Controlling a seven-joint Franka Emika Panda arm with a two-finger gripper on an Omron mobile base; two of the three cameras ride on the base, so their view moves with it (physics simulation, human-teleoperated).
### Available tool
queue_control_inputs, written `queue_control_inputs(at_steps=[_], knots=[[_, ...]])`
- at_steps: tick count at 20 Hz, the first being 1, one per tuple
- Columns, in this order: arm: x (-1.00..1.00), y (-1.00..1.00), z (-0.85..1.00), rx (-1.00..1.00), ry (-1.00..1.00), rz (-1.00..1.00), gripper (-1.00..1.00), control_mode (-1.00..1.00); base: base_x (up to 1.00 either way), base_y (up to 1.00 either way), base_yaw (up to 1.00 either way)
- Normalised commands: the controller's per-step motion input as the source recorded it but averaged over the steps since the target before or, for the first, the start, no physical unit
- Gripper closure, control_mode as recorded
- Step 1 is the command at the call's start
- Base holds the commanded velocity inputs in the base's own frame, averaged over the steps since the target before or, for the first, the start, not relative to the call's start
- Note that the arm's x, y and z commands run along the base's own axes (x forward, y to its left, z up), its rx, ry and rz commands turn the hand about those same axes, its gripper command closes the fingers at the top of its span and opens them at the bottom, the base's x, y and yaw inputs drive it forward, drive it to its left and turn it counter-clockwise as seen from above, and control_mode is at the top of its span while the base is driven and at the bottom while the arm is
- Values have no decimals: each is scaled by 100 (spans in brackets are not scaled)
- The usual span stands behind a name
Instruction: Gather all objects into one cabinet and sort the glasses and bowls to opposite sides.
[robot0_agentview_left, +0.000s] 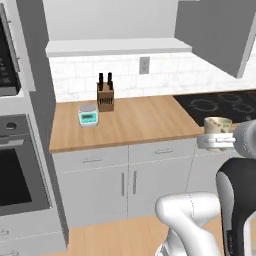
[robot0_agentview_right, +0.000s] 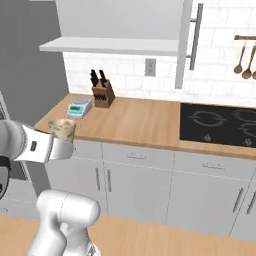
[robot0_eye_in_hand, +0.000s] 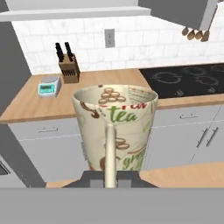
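My gripper (robot0_agentview_left: 216, 141) is shut on a glass, a beige mug printed with brown and green tea motifs. It holds the mug upright in the air in front of the wooden counter's edge. From the right, the mug (robot0_agentview_right: 63, 129) stands above the gripper (robot0_agentview_right: 62, 145) at the left. In the hand view the mug (robot0_eye_in_hand: 114, 127) is close up, with its handle on the near side. The open-fronted wall cabinet (robot0_agentview_left: 120, 47) hangs above the counter, and its white floor slab (robot0_agentview_right: 110, 46) looks bare.
A knife block (robot0_agentview_left: 105, 95) and a small kitchen scale (robot0_agentview_left: 88, 115) stand on the wooden counter (robot0_agentview_left: 140, 122). A black cooktop (robot0_agentview_left: 220, 105) lies to the right and an oven unit (robot0_agentview_left: 15, 170) to the left. An open cabinet door (robot0_agentview_right: 186, 40) juts out; utensils (robot0_agentview_right: 245, 57) hang beyond.
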Motion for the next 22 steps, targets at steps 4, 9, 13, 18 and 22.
queue_control_inputs(at_steps=[4,9,13,18,22], knots=[[0,0,0,0,0,0,100,100,-1,-100,0],[0,0,0,0,0,0,100,100,-14,-98,3],[0,0,0,0,0,0,100,100,-33,-93,8],[0,0,0,0,0,0,100,100,8,-99,6],[0,0,0,0,0,0,100,100,54,-100,2]])
